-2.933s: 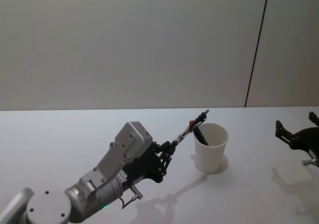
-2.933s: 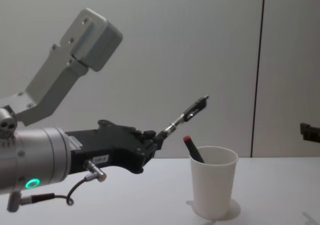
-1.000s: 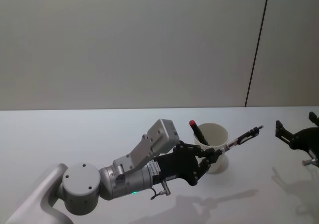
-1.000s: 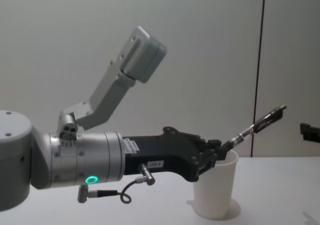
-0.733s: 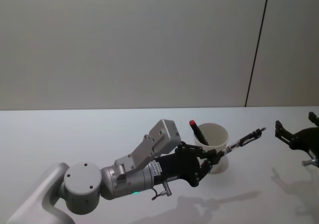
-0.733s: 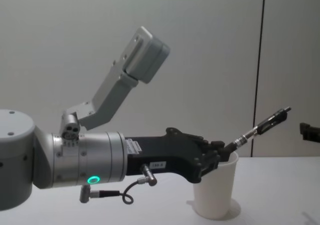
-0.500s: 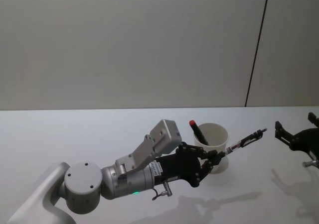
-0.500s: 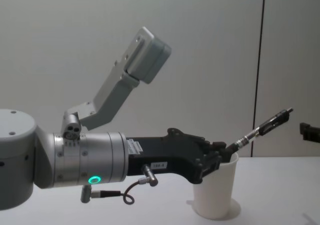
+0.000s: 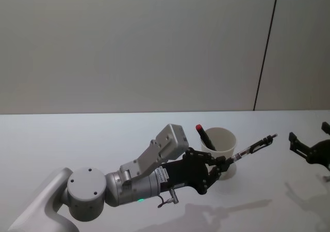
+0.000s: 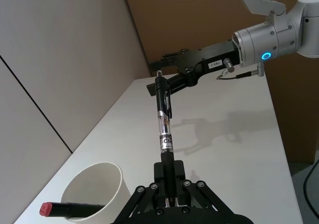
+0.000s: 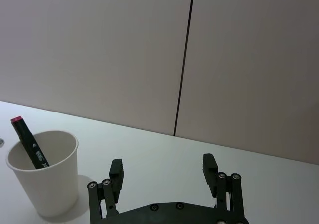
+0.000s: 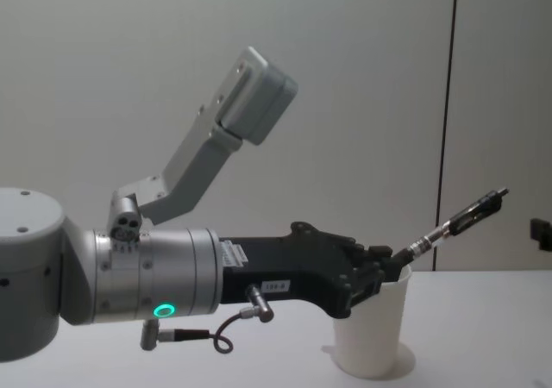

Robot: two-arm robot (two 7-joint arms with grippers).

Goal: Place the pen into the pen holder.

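The left gripper (image 9: 227,162) pinches a clear-barrelled pen (image 9: 252,148) by its lower end, jaws pressed tight on the barrel, as the left wrist view shows at close range (image 10: 168,176). In the head view the fingertips sit against the near side of the pen holder (image 9: 230,139), at about six o'clock of the white paper cup. The pen slants up and away toward two o'clock, and its clip end hangs in the air past the cup's right side. From the chest view the pen (image 12: 457,220) rises from just above the rolled rim of the pen holder (image 12: 371,341), outside the cup and well tilted. A dark marker with a red cap (image 9: 204,136) leans inside the cup against its rim at ten o'clock. The cup stands upright on the white table (image 9: 77,139). The right gripper (image 9: 308,130) hovers over the table well apart, at three o'clock of the cup, its jaws spread wide and holding nothing (image 11: 163,163).
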